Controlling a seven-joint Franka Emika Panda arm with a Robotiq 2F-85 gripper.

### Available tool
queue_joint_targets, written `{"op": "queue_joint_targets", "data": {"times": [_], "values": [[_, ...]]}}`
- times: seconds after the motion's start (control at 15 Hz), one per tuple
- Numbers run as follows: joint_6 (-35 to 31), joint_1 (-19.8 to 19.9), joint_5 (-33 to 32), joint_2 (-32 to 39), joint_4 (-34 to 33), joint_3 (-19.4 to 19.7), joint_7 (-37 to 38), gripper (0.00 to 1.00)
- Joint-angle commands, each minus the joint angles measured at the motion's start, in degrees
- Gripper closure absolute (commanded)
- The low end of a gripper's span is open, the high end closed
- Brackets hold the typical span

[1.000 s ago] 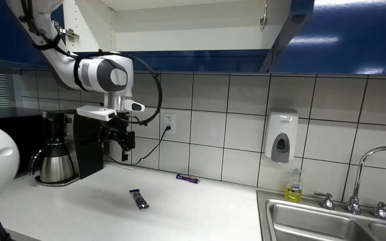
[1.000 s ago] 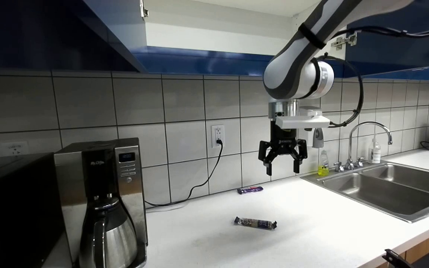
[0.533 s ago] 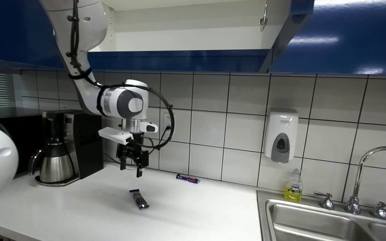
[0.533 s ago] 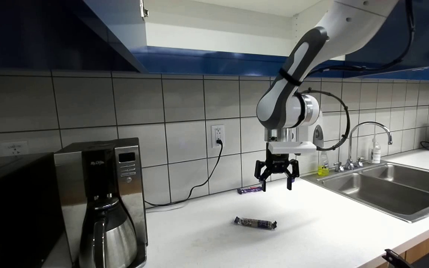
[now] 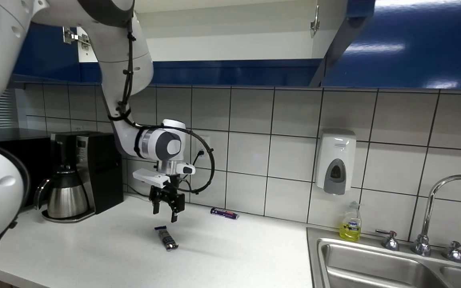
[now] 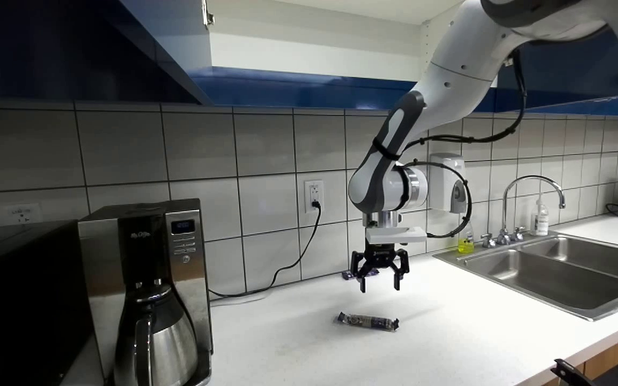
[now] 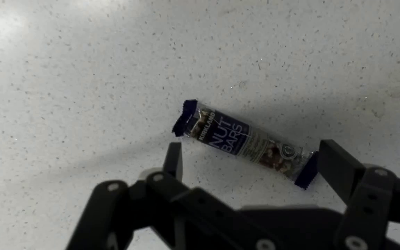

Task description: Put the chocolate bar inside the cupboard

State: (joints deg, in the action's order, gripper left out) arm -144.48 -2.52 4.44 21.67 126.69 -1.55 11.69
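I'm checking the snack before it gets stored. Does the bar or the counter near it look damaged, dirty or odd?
The chocolate bar shows no visible tear, but in the wrist view it reads "NUT BARS", odd for something called chocolate. Faint smudges mark the counter near it; I see no spill.

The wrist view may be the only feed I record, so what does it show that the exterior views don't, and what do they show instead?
Only in the wrist view: readable lettering on the bar, KIRKLAND NUT BARS, and dark speckles in the countertop.

Only in the exterior views: the open cupboard, the coffee maker, the soap dispenser, the sink and a purple-wrapped item near the tiled wall.

Shared by all: the bar lying on the countertop, and the open claw, not gripping it.
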Motion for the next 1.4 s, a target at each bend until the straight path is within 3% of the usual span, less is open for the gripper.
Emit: {"op": "queue_joint_targets", "data": {"times": [0.0, 0.07, 0.8, 1.33], "values": [[2.0, -1.8, -1.2, 4.5, -5.8, 1.0, 1.8, 0.0], [0.2, -0.9, 0.2, 2.6, -2.7, 0.4, -0.1, 0.0], [1.0, -1.0, 0.1, 4.5, -5.0, 0.3, -1.5, 0.0], [3.4, 0.9, -1.7, 4.0, -4.5, -1.5, -17.2, 0.0]]}}
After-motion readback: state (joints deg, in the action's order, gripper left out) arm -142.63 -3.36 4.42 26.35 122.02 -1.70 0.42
